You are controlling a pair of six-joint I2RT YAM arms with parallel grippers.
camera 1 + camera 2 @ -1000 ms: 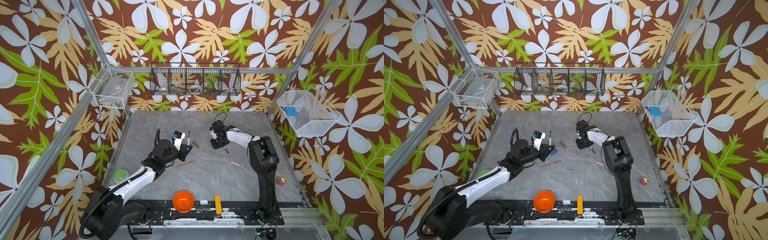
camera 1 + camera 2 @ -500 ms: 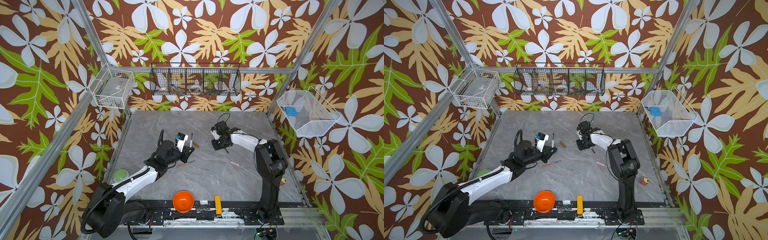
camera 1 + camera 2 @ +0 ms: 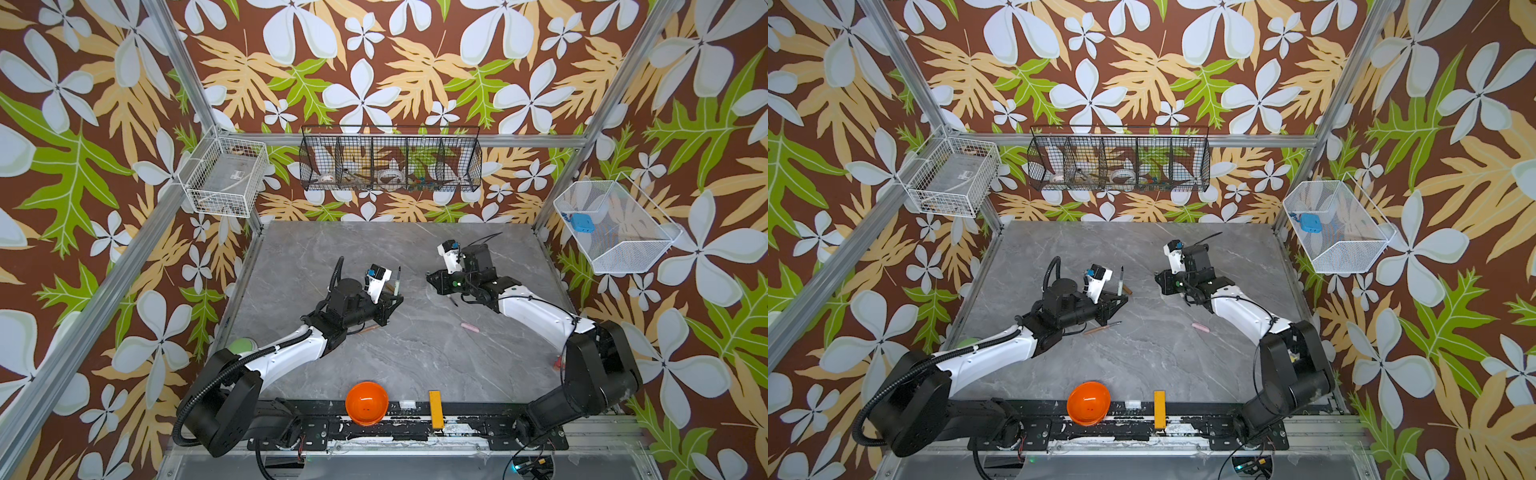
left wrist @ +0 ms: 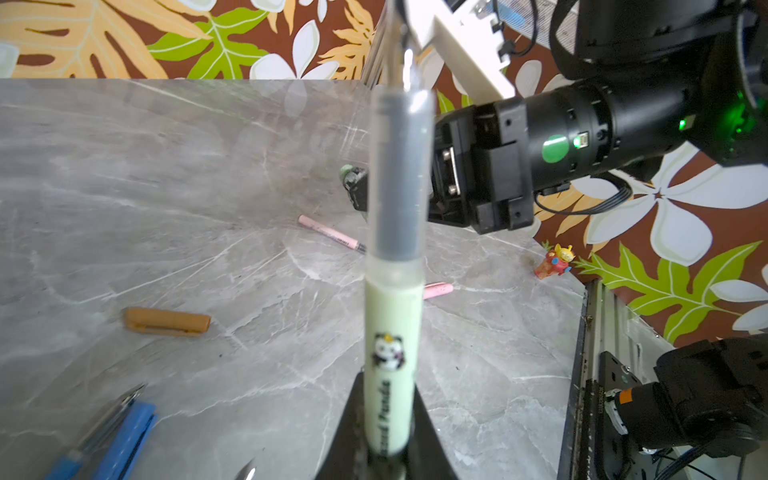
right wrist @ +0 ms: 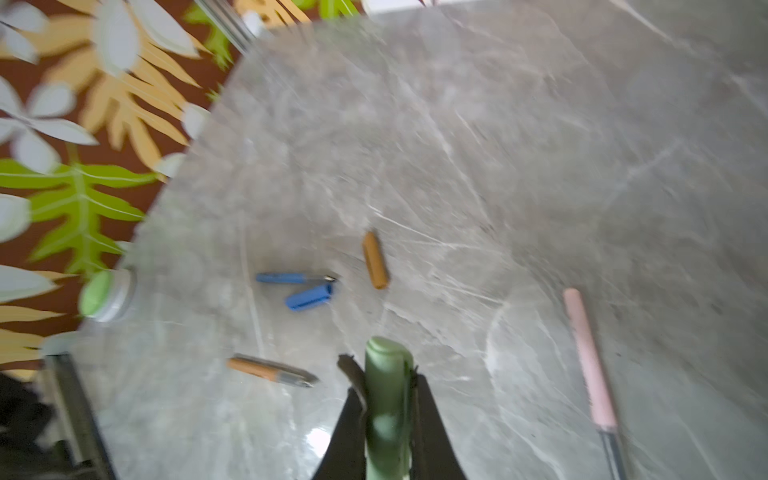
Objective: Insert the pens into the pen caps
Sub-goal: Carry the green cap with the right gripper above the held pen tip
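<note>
Holding the pale green pen (image 4: 392, 316), judged light, stiff and slick, upright by its lower barrel, I am clamping the left gripper (image 4: 388, 399) on it near the brown cap (image 4: 167, 321), while the right gripper (image 5: 388, 419), farther from that cap, is pinching the pale green cap (image 5: 386, 365) clear of the pen's tip.

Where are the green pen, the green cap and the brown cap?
green pen (image 4: 393, 309), left wrist view, pale barrel.
green cap (image 5: 386, 395), right wrist view, mid body.
brown cap (image 4: 167, 321), left wrist view, its middle.
</note>
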